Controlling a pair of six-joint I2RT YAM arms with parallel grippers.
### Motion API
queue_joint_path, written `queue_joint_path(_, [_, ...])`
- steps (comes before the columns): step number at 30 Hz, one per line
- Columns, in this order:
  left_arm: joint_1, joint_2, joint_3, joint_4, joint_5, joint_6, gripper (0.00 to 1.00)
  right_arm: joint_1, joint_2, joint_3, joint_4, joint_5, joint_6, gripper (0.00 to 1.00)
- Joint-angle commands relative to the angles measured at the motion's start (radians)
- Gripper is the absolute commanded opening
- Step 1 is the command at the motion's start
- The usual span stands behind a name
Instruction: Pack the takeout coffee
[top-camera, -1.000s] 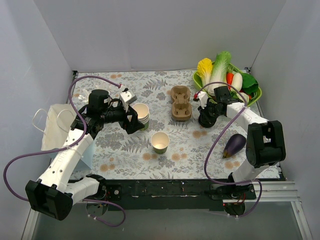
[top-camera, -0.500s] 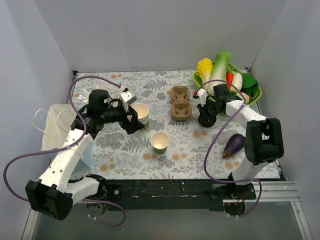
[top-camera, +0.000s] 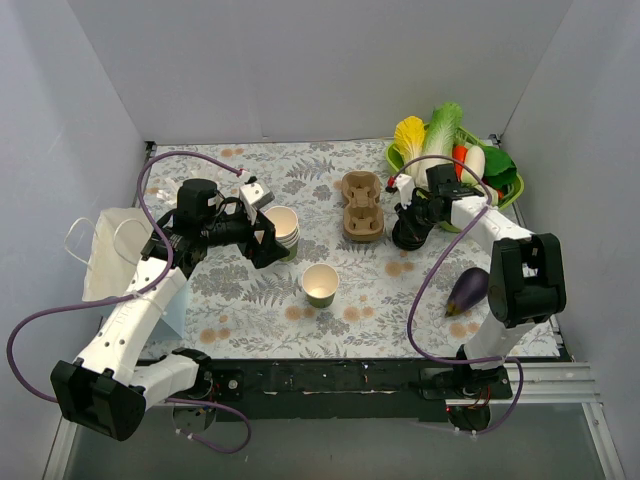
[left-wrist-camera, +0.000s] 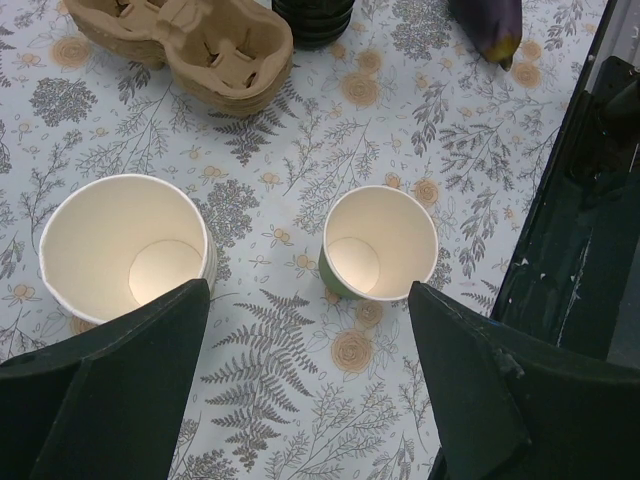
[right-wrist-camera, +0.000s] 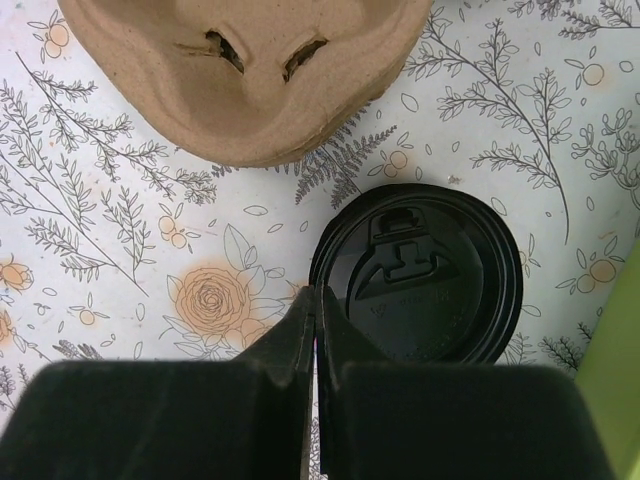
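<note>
No cup with a lid on it shows in any view. A lidless cream-and-green cup (top-camera: 320, 284) stands alone on the flowered cloth and also shows in the left wrist view (left-wrist-camera: 380, 243). A stack of lidless cups (top-camera: 282, 226) (left-wrist-camera: 125, 245) stands left of it. My left gripper (top-camera: 268, 240) (left-wrist-camera: 308, 300) is open and empty, just beside the stack. My right gripper (top-camera: 405, 233) (right-wrist-camera: 318, 295) is shut, pinching the left rim of a black lid (right-wrist-camera: 420, 275) that lies right of the brown cardboard cup carrier (top-camera: 361, 206) (right-wrist-camera: 240, 70).
A purple eggplant (top-camera: 468, 290) lies at the front right. A green basket (top-camera: 393, 158) of vegetables stands at the back right. A white bag (top-camera: 110, 255) lies at the left edge. White walls close in three sides.
My right gripper has shifted a little left and back, toward the carrier, staying at the black lid. My left arm and the cups have not moved.
</note>
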Motion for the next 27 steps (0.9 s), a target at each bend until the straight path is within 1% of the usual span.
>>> queue_joint_path(1, [0.006,-0.004,-0.007,-0.016,0.026,0.017,0.81,-0.005,-0.062,0.063,-0.048,-0.027,0.013,0.01])
queue_joint_path(7, [0.003,-0.002,-0.013,-0.016,0.018,0.039,0.81,-0.009,-0.132,0.058,-0.047,0.003,0.016,0.01])
queue_joint_path(11, [-0.008,-0.005,-0.007,-0.031,0.032,0.08,0.8,-0.008,-0.168,0.061,-0.068,-0.029,0.021,0.01])
queue_joint_path(14, [-0.017,0.012,0.006,-0.06,0.021,0.096,0.8,-0.009,-0.198,0.037,-0.042,-0.029,0.024,0.01])
queue_joint_path(16, [-0.018,0.015,0.01,-0.067,0.018,0.102,0.8,-0.009,-0.191,0.014,-0.025,-0.017,0.029,0.16])
queue_joint_path(18, [-0.02,0.015,0.013,-0.067,0.021,0.097,0.8,-0.008,-0.154,0.009,-0.025,-0.017,0.024,0.26])
queue_joint_path(23, [-0.018,0.006,0.022,-0.068,0.032,0.083,0.8,-0.009,-0.074,0.023,-0.035,-0.027,0.001,0.38])
queue_joint_path(24, [-0.018,0.006,0.023,-0.071,0.03,0.083,0.8,-0.008,-0.056,0.029,-0.035,-0.026,-0.002,0.43])
queue_joint_path(27, [-0.02,0.006,0.026,-0.08,0.026,0.086,0.8,-0.008,-0.03,0.044,-0.039,-0.024,-0.01,0.43])
